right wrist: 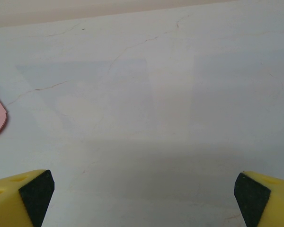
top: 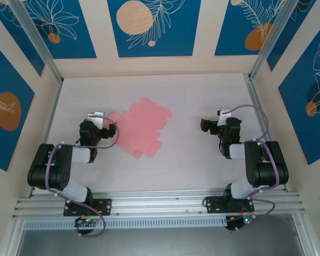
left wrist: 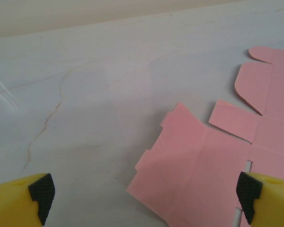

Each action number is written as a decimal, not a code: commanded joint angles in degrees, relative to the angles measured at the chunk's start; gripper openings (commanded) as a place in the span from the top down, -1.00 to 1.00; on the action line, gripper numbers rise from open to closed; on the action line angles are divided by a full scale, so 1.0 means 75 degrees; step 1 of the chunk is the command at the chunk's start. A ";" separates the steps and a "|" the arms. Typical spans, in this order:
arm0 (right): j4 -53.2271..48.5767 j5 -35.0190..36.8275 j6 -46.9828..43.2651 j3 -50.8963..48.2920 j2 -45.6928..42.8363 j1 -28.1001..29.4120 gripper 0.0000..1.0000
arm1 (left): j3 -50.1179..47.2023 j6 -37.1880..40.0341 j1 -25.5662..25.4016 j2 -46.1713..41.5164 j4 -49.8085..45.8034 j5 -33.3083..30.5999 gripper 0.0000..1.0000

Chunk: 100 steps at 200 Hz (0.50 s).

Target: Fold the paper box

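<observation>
Box lies flat and unfolded, left of the surface's centre. No flap raised; folding not yet begun. Left gripper spread wide, empty, low at the sheet's left edge, likely set there to take that panel first. Right gripper also spread wide, empty, well apart toward the right edge, probably placed to pin or crease.

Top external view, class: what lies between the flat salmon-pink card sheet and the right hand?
Nothing: the top external view shows bare white table between the salmon-pink card sheet and right hand.
</observation>
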 commanded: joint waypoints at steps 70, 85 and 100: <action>-0.0259 0.0358 0.0064 0.0138 -0.0336 0.0108 -0.99 | -0.0059 -0.0355 0.0104 -0.1319 -0.0984 -0.0764 -1.00; -0.0639 0.0569 0.0098 0.0196 -0.0646 0.0147 -0.99 | 0.0031 -0.0574 0.0104 -0.1803 -0.1629 -0.1181 -1.00; -0.1438 0.0760 0.0220 0.0426 -0.1083 0.0203 -0.99 | 0.0214 -0.1215 0.0110 -0.2271 -0.2471 -0.1768 -1.00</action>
